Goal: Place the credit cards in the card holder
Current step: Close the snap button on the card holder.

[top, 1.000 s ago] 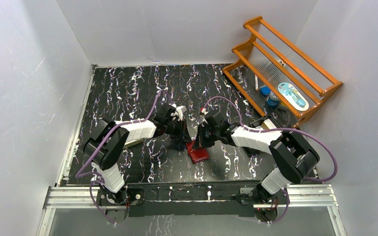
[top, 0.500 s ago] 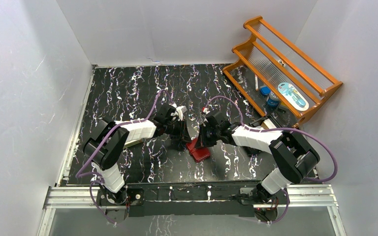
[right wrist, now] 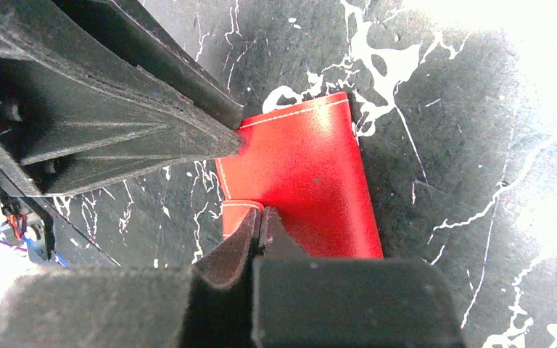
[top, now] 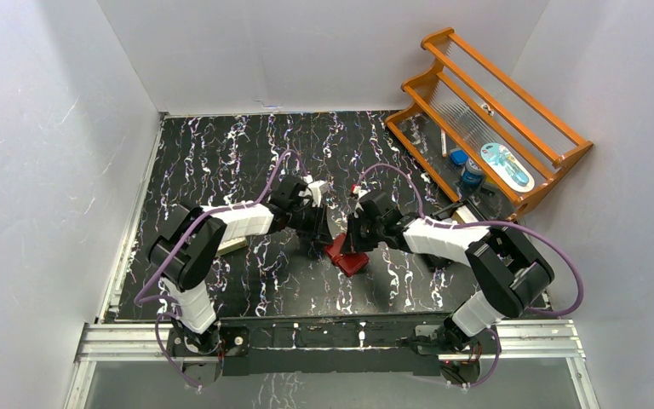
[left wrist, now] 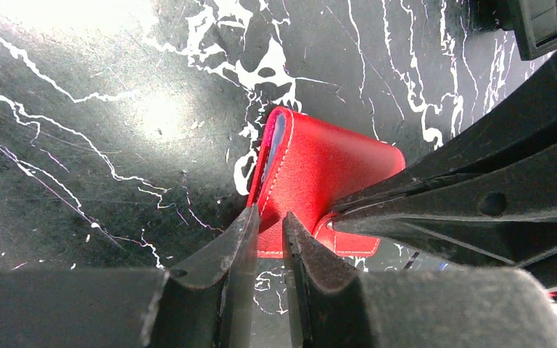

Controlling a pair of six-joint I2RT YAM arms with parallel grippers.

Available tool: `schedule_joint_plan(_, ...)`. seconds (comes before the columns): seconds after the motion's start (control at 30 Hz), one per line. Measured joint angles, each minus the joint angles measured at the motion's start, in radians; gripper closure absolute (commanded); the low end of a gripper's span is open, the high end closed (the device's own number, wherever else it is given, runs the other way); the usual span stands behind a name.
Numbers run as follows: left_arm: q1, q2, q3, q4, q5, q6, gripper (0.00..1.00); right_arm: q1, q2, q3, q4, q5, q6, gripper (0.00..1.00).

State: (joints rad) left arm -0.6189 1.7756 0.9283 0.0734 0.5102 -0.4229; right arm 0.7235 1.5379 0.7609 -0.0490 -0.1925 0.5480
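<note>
Left wrist view: the card holder [left wrist: 319,174] lay folded mid-frame; the left tool [left wrist: 268,217] gripped its lower edge, the right tool [right wrist: 260,214] pinched the holder's flap, lower right.

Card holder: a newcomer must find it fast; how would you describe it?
On the black marbled table, look at the near centre, where the left end effector and right end effector meet. The card holder is there, a small folded red case with white stitching, the only red thing on that table.
</note>
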Motion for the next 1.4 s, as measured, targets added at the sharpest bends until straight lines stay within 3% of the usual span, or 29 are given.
schedule_joint_plan(0.23,0.000,-0.036,0.013,-0.061,-0.063,-0.027,0.67,-0.023,0.000,-0.072,0.138,-0.044,0.006,1.00)
schedule_joint_plan(0.53,0.000,-0.275,-0.066,-0.110,-0.180,-0.187,0.70,-0.039,0.018,-0.139,0.298,-0.095,0.105,1.00)
schedule_joint_plan(0.8,0.000,-0.367,-0.135,-0.186,-0.261,-0.228,0.70,-0.006,0.065,-0.150,0.405,-0.094,0.240,1.00)
schedule_joint_plan(1.07,0.000,-0.343,-0.129,-0.194,-0.282,-0.228,0.76,0.027,0.076,-0.122,0.377,-0.074,0.290,1.00)
schedule_joint_plan(1.4,0.001,-0.092,0.005,-0.161,-0.228,-0.189,0.78,0.031,0.066,-0.059,0.235,-0.071,0.187,1.00)
